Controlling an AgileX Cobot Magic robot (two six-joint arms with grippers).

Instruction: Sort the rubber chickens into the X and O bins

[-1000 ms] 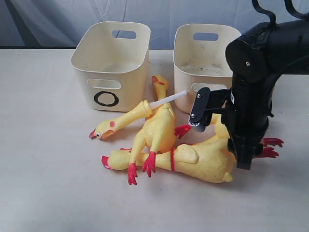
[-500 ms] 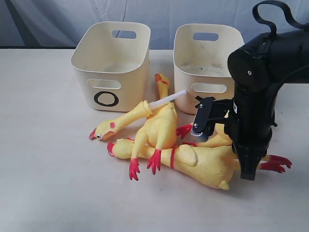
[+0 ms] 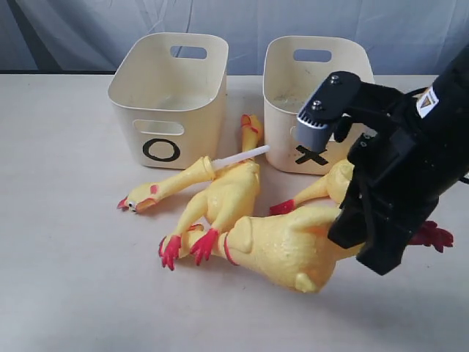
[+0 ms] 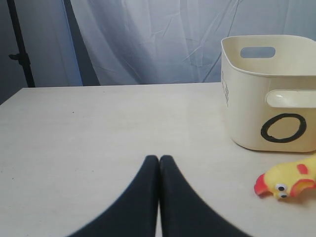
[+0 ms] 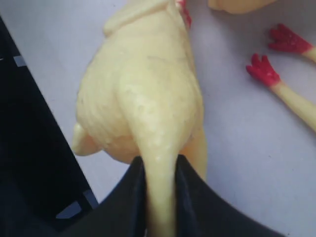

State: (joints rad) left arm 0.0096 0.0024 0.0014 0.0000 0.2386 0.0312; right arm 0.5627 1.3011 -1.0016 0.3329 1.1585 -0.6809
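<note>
Exterior view: 2 cream tubs, the O bin (image 3: 198, 139) and the X bin (image 3: 282, 139), stand side by side at the back of the bench (image 3: 66, 279). Rubber chickens lie piled before them, the largest chicken (image 3: 282, 246) against the black right arm (image 3: 399, 191).

Left wrist view: the left hand (image 4: 159, 160), fingers pressed together and empty, is near the O bin and 1 chicken head (image 4: 286, 180).

Right wrist view: the right hand (image 5: 160, 170) clamps a narrow part, perhaps a leg, of the largest chicken.

Two bins are counted: O bin (image 3: 198, 143) and X bin (image 3: 282, 150). Three whole chickens (image 3: 229, 194) (image 3: 282, 248) (image 3: 338, 180) and one head-and-neck piece (image 3: 172, 186) are noted.
</note>
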